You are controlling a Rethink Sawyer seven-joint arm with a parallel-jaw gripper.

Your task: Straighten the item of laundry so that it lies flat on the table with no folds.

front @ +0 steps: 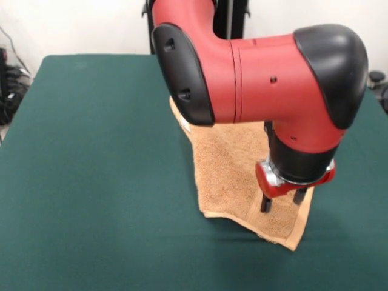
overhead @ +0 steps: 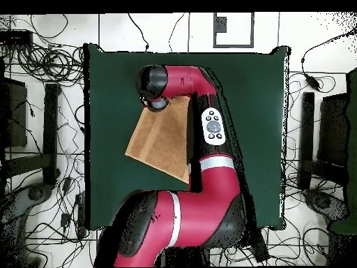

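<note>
The tan-orange towel (front: 233, 170) lies spread on the dark green table (front: 91, 151), right of centre in the front view. A woven band runs near its right edge, and the close hem's right corner looks slightly raised. My gripper (front: 282, 201) points down over the towel's near right part; its two fingers stand apart, tips at or just above the cloth, holding nothing. The arm hides the towel's far end. In the overhead view the towel (overhead: 164, 136) shows as a slanted four-sided shape on the table (overhead: 251, 105), with the wrist covering its upper corner and hiding the gripper.
My red arm (overhead: 209, 132) reaches across the table along the towel's right edge in the overhead view. Cables (overhead: 42, 63) and chairs (overhead: 49, 132) lie on the floor around the table. Green cloth surrounds the towel on all sides.
</note>
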